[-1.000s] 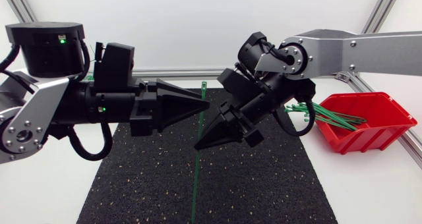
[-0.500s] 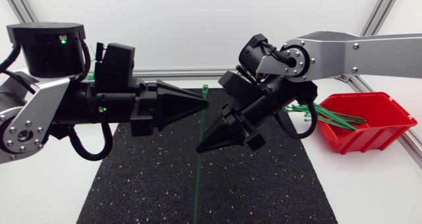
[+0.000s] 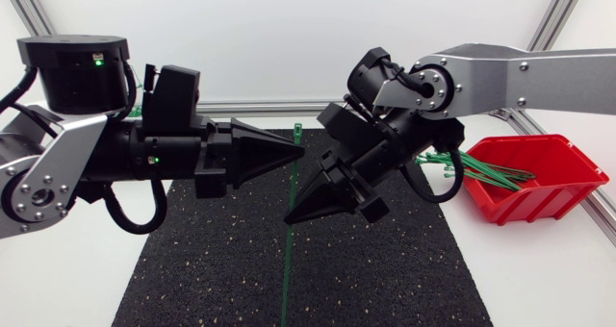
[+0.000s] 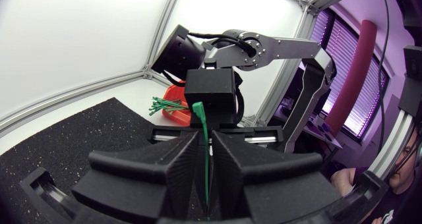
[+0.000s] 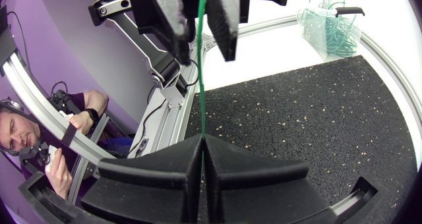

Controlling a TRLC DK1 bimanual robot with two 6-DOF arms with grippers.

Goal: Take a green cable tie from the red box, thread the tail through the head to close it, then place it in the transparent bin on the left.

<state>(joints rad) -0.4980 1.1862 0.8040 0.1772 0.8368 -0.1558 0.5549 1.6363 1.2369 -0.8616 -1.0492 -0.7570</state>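
Green cable tie (image 3: 292,185) is pinched by the right tool only. The left tool (image 3: 301,154) is open around it just below its head, and the right tool (image 3: 289,216) is closed lower on the strap. The tail hangs over the black mat (image 3: 212,269), well apart from the red box (image 3: 539,197).

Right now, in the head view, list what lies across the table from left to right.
left gripper → green cable tie gripped by the right gripper only → right gripper → bundle of green cable ties → red box
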